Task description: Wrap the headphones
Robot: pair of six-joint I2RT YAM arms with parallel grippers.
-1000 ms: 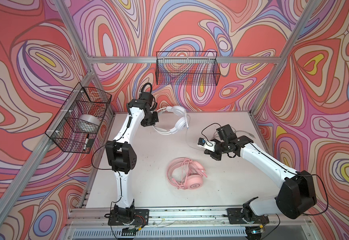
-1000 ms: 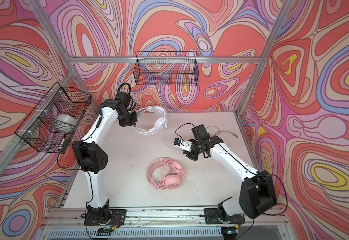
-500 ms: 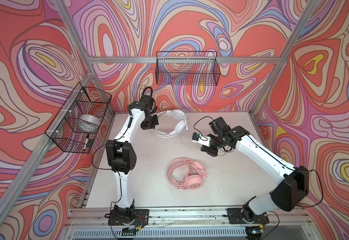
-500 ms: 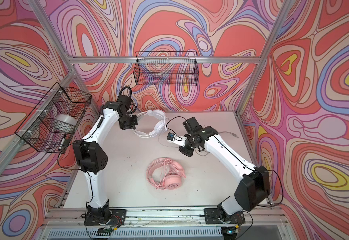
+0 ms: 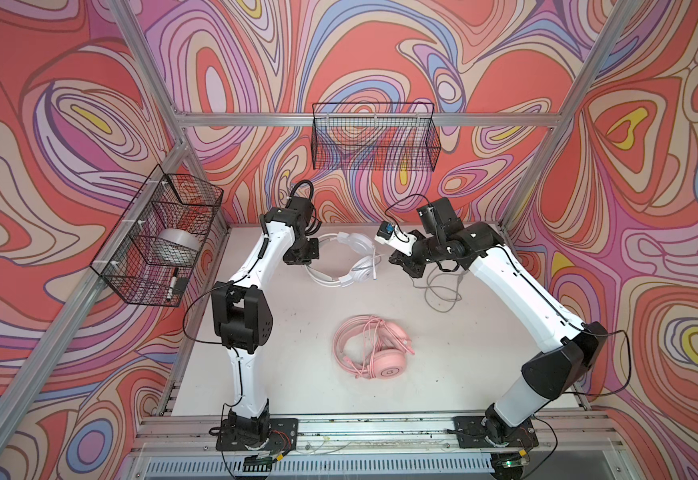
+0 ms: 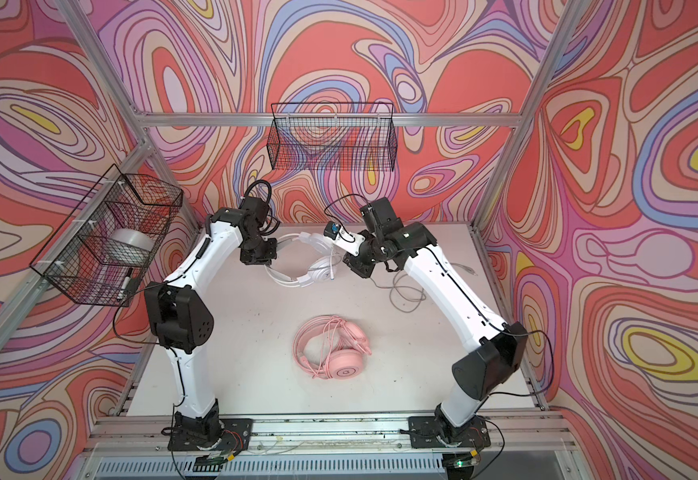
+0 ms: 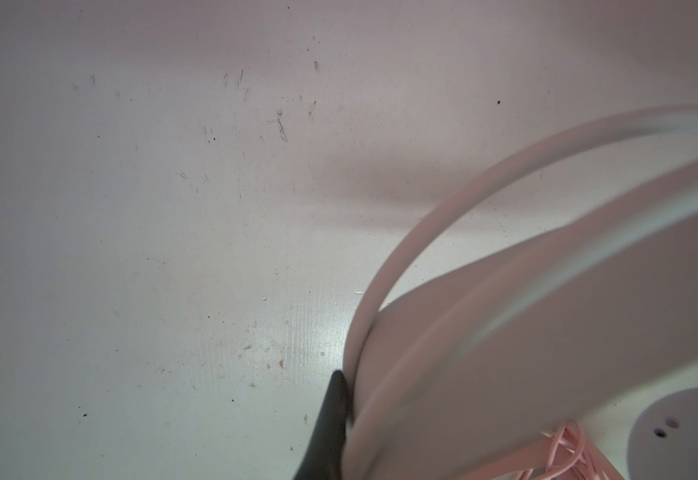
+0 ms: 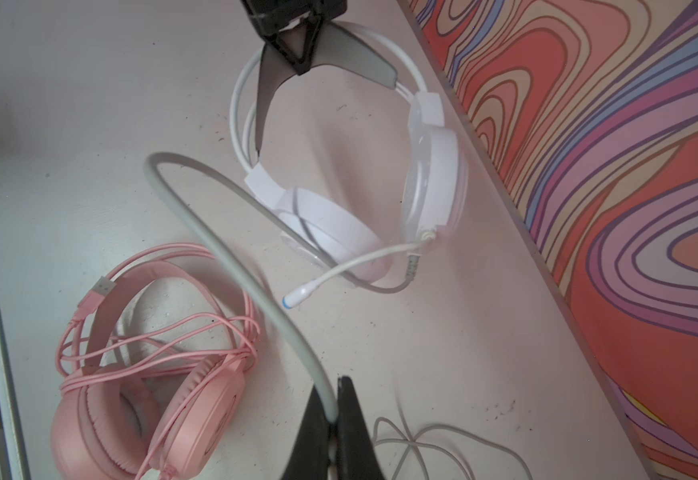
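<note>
At the back of the worktop (image 5: 281, 353), left jaws clamp what seems the white headset (image 5: 359, 271) by its band; right jaws pinch its grey-white cable (image 8: 281, 332). Nearer the front lies the pink headset (image 5: 389, 365), already wrapped.

No words, numbers or signs can be read in any view. The pink headphones (image 5: 382, 359) have a small round mark (image 5: 389, 371) on one ear cup, but it is too small and blurry to read.
</note>
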